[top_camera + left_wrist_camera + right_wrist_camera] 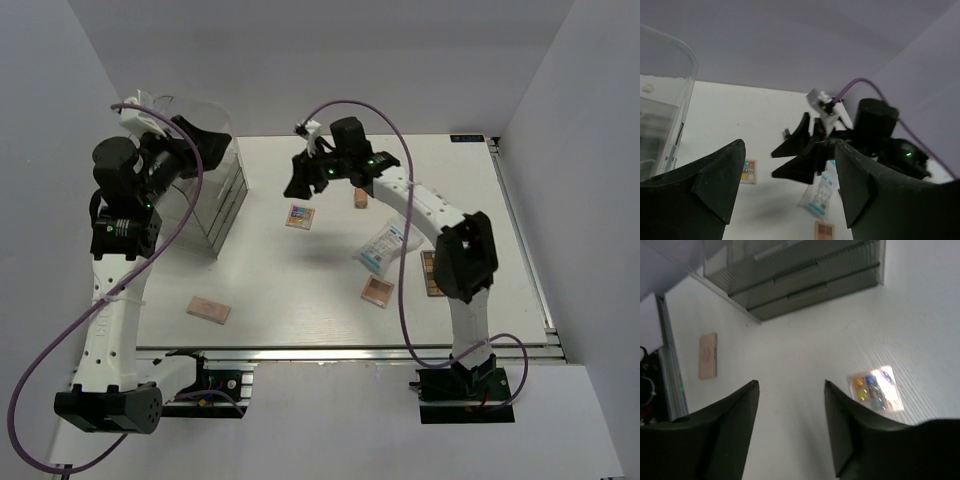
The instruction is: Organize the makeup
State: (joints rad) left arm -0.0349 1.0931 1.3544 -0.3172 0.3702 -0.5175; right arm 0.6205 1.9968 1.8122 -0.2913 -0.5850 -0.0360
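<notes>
Palette (299, 215), square, flat: lies on the bench (300, 290) near the right end effector (298, 182), whose fingers stand spread and hold nothing. We judge it light, rigid and slick; pinch across opposite edges. Left end effector (212, 142), likewise spread, hangs by the clear drawers (222, 205).

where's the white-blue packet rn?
Top view, right-centre of the table: the packet lies flat, just beyond the pink compact and to the right of the colourful palette.

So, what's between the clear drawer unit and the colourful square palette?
Nothing: bare table separates drawer unit and palette, in the top view.
</notes>
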